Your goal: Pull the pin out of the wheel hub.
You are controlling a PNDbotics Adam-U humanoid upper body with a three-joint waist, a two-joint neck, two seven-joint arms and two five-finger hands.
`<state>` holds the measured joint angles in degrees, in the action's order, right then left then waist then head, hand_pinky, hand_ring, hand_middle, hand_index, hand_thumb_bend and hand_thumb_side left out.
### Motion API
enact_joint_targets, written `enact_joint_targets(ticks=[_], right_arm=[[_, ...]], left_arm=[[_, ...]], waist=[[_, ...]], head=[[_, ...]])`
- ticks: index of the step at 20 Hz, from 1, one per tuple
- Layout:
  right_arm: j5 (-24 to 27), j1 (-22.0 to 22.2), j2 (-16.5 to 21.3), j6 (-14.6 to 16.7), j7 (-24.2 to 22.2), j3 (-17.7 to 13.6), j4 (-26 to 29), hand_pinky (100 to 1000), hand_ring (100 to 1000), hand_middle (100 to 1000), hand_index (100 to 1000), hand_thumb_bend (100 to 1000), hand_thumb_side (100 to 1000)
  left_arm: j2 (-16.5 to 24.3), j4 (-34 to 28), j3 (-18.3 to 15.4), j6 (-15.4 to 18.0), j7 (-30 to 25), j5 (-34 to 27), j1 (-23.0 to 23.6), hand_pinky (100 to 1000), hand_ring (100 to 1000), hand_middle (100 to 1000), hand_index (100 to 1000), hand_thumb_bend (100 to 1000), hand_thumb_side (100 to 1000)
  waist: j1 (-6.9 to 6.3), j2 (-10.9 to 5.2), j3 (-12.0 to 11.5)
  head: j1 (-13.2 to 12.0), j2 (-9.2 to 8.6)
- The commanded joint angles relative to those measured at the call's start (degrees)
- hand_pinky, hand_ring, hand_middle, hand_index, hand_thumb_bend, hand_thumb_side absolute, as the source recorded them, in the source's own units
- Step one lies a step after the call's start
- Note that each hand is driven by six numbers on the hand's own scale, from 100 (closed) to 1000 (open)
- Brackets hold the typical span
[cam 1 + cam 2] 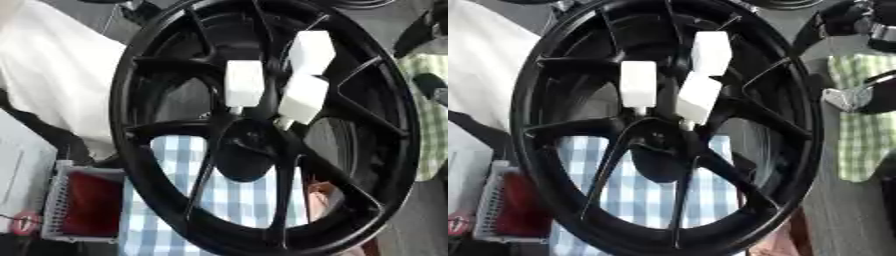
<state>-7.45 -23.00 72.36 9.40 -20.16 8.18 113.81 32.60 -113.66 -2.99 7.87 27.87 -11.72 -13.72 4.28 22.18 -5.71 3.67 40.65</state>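
Note:
A large black spoked wheel (131, 100) lies flat and fills both views. Its dark hub (249, 150) sits a little below the middle. Three white block-shaped pins stick out just above the hub: one on the left (244, 82), one at the upper right (311, 50) and one below that (304, 98). A black and silver part of my right arm (852, 96) shows at the right edge, close to the wheel and well clear of the pins. Its hand is not clear enough to read. My left hand is out of sight.
A blue-and-white checked cloth (179, 170) lies behind the lower spokes. A green checked cloth (859, 135) lies at the right. At the lower left stands a white basket (57, 200) with red contents. White fabric (52, 75) covers the upper left.

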Motion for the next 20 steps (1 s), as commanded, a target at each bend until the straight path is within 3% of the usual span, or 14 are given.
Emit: enact_joint_targets(ticks=[1,10,16,20], right_arm=[[0.85,-1.47,2.18,-2.62,1.63,0.45,0.78,862,834,737,777,100,391],[7.99,-5.01,0.89,-11.89,1.81,4.04,0.78,872,847,736,792,100,401],[9.17,-7.03,-0.11,-12.91,-2.56,5.67,0.78,888,871,765,828,100,354],[9.26,-8.55,-1.04,-13.34,-3.0,6.24,0.78,898,882,776,843,100,266]], left_arm=[[0.39,-0.93,0.01,-0.09,-0.34,-0.4,-0.64,832,774,721,854,149,637],[-0.12,-0.93,0.34,-0.4,-0.74,-0.8,-0.5,835,774,722,852,145,646],[-0.34,-0.93,0.48,-0.58,-0.92,-1.17,-0.73,836,775,722,852,145,652],[-0.6,-0.93,0.59,-0.84,-0.92,-1.47,-0.95,837,775,722,851,144,656]], waist=[[-0.13,-1.25,-0.19],[0.41,-1.61,-1.0],[0.82,-1.71,-1.37],[0.98,-1.72,-1.52]], head=[[0.32,-0.43],[0.46,0.48],[0.6,0.89],[0.9,1.24]])
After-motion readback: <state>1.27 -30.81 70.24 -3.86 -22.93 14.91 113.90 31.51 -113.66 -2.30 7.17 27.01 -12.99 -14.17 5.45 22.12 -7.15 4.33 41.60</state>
